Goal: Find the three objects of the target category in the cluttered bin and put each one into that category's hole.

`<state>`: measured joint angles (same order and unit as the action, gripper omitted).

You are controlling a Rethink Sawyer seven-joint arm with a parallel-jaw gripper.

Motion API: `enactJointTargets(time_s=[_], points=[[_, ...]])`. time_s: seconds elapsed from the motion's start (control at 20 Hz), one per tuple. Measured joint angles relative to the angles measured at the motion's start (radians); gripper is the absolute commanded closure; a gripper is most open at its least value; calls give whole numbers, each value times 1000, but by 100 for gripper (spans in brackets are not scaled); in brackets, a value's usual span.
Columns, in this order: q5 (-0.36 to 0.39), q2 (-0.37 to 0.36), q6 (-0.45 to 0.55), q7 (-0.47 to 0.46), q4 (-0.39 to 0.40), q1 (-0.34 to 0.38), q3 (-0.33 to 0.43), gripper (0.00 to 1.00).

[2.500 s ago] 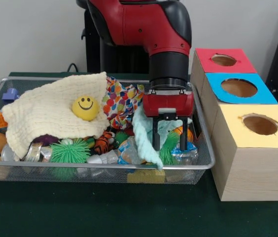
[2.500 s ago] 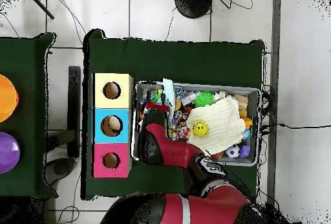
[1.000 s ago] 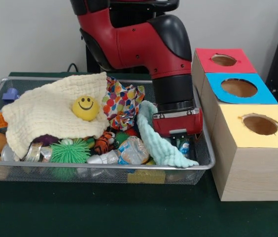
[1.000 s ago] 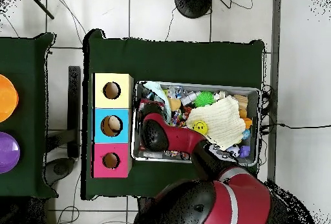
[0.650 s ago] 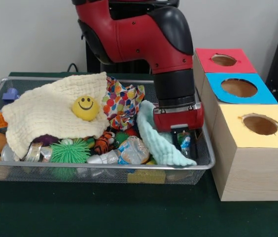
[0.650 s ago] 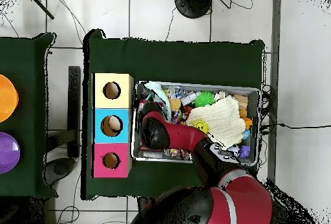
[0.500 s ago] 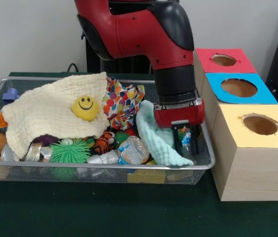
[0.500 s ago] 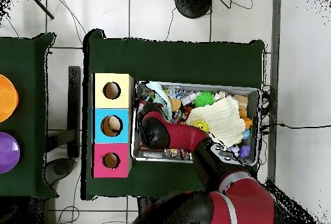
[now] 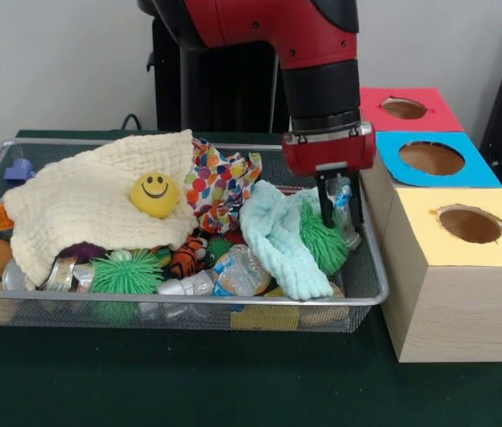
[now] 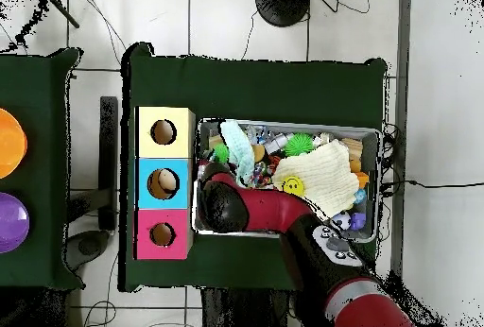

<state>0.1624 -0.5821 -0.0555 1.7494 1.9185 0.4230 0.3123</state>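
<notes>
The pincer (image 9: 340, 206) has shifted within the wire bin (image 9: 371, 289), where it is still down among the clutter, and it now hangs closed on a small crinkled plastic bottle (image 9: 344, 201) beside the blue box (image 9: 429, 158). Its shift has bared a green spiky ball (image 9: 324, 240) next to the pale teal cloth (image 9: 278, 233). One target seems secured; judging by its position, the carry to a hole is next, and the grip on thin plastic might slip.
</notes>
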Motion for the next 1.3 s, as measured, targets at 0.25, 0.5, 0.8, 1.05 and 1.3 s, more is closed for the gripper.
enactJointTargets(time_s=[0.25,0.5,0.8,1.05,1.3], points=[[-2,-52,0,0,39,-7,0,100],[-5,-91,5,0,60,-21,-1,100],[-5,-144,5,0,83,-37,-7,100],[-5,-173,5,0,101,-42,-23,100],[-5,-217,5,0,124,-59,-59,100]])
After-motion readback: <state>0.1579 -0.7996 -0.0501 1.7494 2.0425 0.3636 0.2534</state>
